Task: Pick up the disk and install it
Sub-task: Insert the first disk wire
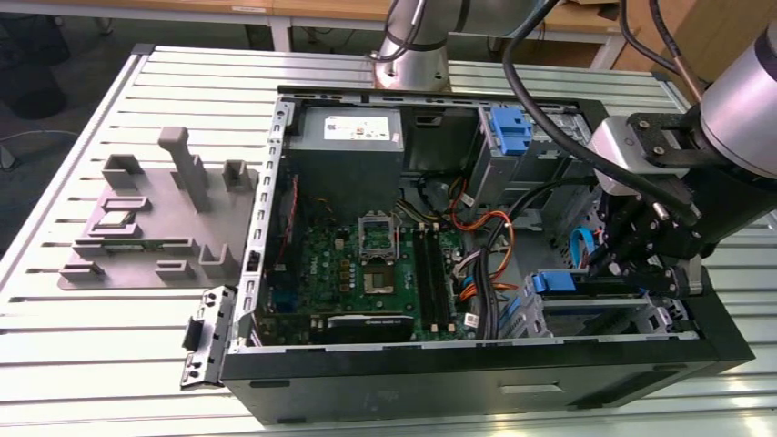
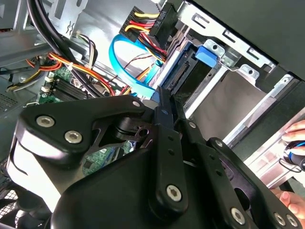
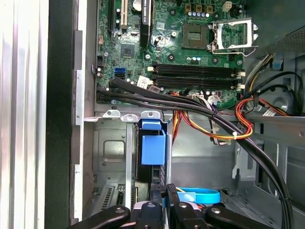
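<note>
Disk (image 3: 152,149), edge-on in the drive cage (image 3: 112,155) beside the motherboard (image 3: 176,43); gripper (image 3: 164,210) closed on its rear edge. Likely rigid, moderately heavy, shock-sensitive; best held by its bracket sides.

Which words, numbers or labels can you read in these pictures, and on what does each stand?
White sticker on the grey power-supply box: too small to read.
White markings on the green motherboard: too small to read.
Print on the black cable connector: blurred.
So none can be quoted.
</note>
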`<state>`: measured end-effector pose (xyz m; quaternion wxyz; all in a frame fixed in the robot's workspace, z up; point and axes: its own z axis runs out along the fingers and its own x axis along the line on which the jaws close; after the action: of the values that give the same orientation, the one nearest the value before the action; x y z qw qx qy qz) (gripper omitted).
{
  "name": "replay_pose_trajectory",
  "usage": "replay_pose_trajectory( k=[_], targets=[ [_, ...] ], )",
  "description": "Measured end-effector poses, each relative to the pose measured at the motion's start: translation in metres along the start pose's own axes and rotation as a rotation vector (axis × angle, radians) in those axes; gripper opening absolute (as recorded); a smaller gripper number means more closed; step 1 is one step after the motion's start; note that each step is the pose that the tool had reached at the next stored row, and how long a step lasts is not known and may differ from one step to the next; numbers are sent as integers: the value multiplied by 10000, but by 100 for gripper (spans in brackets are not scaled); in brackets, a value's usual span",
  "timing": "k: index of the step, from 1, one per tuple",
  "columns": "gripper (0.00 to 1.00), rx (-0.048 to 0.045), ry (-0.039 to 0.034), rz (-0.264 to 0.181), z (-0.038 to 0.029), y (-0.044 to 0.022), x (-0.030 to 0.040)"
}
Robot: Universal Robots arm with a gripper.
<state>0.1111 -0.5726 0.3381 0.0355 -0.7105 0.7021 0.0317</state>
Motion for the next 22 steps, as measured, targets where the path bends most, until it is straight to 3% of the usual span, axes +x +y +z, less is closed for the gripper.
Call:
replay_pose_trajectory(
  k=[22],
  targets=[
    [16,0,-2,0,28,-24,14]
  ],
)
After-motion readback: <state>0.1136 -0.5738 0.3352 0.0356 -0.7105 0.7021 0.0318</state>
